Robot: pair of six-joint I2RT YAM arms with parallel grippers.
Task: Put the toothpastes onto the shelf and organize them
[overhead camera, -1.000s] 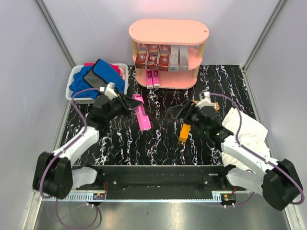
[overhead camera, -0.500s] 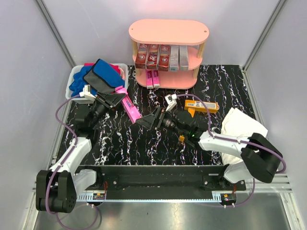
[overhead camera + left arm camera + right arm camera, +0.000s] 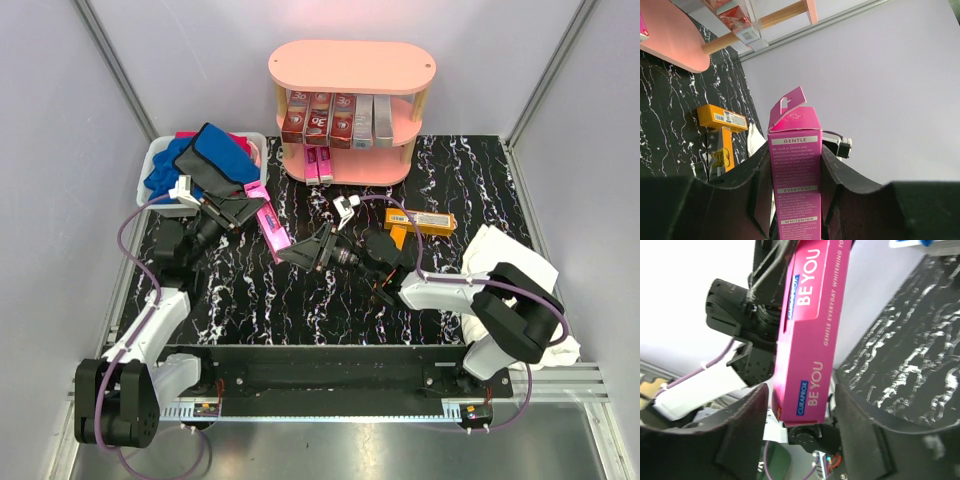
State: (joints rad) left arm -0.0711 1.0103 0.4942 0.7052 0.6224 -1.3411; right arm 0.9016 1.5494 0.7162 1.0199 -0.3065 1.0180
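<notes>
A bright pink toothpaste (image 3: 271,229) hangs tilted above the table, and my left gripper (image 3: 252,211) is shut on its upper part. My right gripper (image 3: 294,252) stands open around the box's lower end. In the right wrist view the pink toothpaste (image 3: 810,335) lies between the fingers (image 3: 742,425) with a gap on one side. The left wrist view shows the pink toothpaste (image 3: 795,170) pinched between both pads. The shelf (image 3: 350,65) holds dark red and silver boxes (image 3: 338,118) on its middle tier and two pink boxes (image 3: 318,163) at the bottom.
Orange boxes (image 3: 421,218) lie on the black marble table behind my right arm, one (image 3: 381,290) partly under it. A white bin (image 3: 156,160) with blue cloths (image 3: 215,155) stands at the back left. A white cloth (image 3: 505,262) lies at the right.
The left gripper lifted the pink toothpaste off the table and drew back toward the bin. The right arm swung left to the box's lower end, and its jaws have narrowed around it.
</notes>
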